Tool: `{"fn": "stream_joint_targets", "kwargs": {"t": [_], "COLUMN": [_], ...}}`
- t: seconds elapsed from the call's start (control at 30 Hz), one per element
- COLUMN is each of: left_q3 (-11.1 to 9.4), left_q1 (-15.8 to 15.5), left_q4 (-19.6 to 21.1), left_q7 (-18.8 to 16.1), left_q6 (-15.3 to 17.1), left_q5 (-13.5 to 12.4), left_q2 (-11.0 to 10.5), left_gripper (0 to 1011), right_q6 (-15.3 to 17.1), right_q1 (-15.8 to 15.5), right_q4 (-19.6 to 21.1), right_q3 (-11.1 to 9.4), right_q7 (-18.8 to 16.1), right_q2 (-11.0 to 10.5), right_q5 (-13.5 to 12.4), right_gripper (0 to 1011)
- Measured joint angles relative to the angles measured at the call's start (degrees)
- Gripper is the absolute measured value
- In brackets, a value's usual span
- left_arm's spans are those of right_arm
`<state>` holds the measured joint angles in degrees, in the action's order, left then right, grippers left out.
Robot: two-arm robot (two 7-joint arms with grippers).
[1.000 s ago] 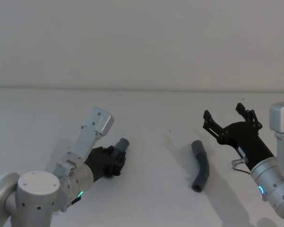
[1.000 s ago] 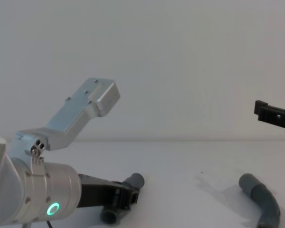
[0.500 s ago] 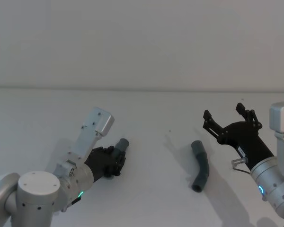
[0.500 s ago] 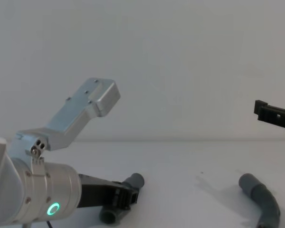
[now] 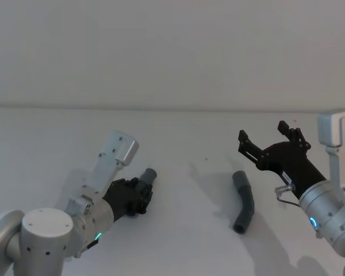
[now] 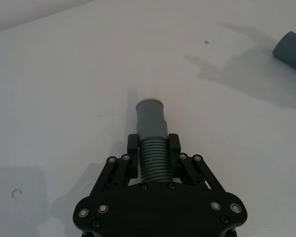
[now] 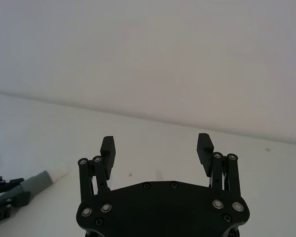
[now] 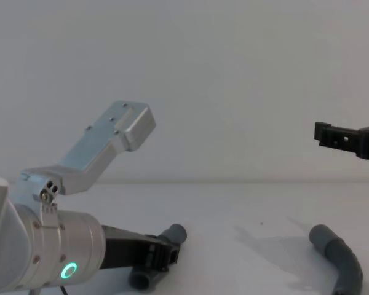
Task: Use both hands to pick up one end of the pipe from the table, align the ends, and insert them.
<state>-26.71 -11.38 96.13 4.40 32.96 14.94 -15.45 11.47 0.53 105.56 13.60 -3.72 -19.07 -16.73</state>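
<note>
One piece of the pipe [image 5: 150,175] lies low over the white table [image 5: 178,247] with my left gripper [image 5: 139,194] shut on its ribbed part. Its smooth cuff [image 6: 151,116] sticks out past the fingers [image 6: 133,144], and its grey tip [image 7: 56,174] shows from the right wrist. The other curved piece [image 5: 244,202] lies on the table to the right, its end [image 6: 291,46] also in the left wrist view. My right gripper [image 5: 263,136] hovers open just beyond that piece, nothing between its fingers [image 7: 107,147]. From the chest I see the held piece [image 8: 173,235], the lying piece [image 8: 343,261] and the right gripper [image 8: 350,134] high above it.
A pale grey wall [image 5: 172,52] rises behind the table's far edge. A small dark speck [image 5: 206,159] marks the table between the two pieces. The left arm's silver link [image 8: 114,144] stands up over the left side.
My right gripper has shifted left and slightly up, still open. The left gripper and both pipe pieces have stayed where they were.
</note>
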Motion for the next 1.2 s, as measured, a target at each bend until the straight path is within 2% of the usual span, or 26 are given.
{"fn": "stream_joint_targets", "kwargs": {"t": [0.03,0.27,0.63,0.9,1.2], "left_q3": [0.0,-0.01,0.0,0.0,0.0], "left_q1": [0.0,0.0,0.0,0.0,0.0], "left_q4": [0.0,-0.01,-0.01,-0.01,-0.01], "left_q7": [0.0,0.0,0.01,0.01,0.01], "left_q6": [0.0,0.0,0.0,0.0,0.0], "left_q5": [0.0,0.01,0.01,0.01,0.01], "left_q2": [0.0,0.0,0.0,-0.01,-0.01], "left_gripper": [335,334,334,335,334], "right_q6": [0.0,7.42,14.33,16.75,17.42], "right_q1": [0.0,-0.61,-1.87,-2.89,-3.59], "right_q4": [0.0,3.6,5.92,5.96,5.17], "right_q3": [0.0,0.16,-0.4,-0.49,-0.42], "right_q7": [0.0,1.34,1.15,-0.75,-2.16], "right_q2": [0.0,0.29,-0.8,-2.24,-3.16], "right_q5": [0.0,-0.38,-0.98,-1.13,-1.03], "right_gripper": [1002,1002,1002,1002,1002]}}
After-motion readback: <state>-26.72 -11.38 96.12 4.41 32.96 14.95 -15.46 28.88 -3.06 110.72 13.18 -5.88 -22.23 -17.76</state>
